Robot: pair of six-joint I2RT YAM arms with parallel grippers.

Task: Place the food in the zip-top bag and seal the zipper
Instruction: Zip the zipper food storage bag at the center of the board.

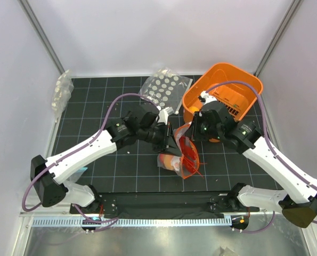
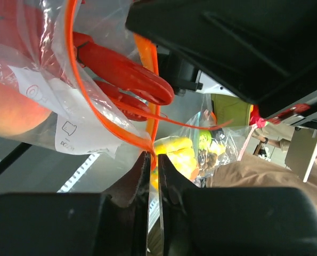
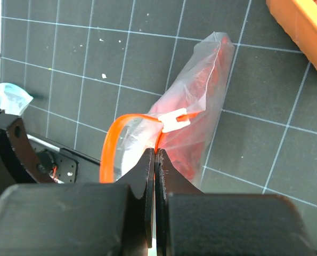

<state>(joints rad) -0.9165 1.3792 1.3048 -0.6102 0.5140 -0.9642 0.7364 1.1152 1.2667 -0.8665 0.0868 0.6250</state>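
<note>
The zip-top bag (image 1: 182, 154) hangs between both grippers over the middle of the mat, and its orange-red zipper (image 1: 192, 156) bows open in a loop. My left gripper (image 1: 170, 140) is shut on the zipper strip (image 2: 150, 140) at one side of the mouth. My right gripper (image 1: 194, 130) is shut on the zipper strip (image 3: 159, 140) just below a white slider tab (image 3: 174, 121). The red lobster-like food (image 2: 123, 74) lies inside the bag, and a red-orange fruit ball (image 2: 6, 109) rests against the plastic. The bag's body (image 3: 203, 101) droops toward the mat.
An orange slotted basket (image 1: 225, 93) stands at the back right, close behind the right wrist. A clear bag with white discs (image 1: 163, 86) lies at the back centre. Another clear bag (image 1: 62, 93) rests by the left wall. The basket's corner shows in the right wrist view (image 3: 302, 26).
</note>
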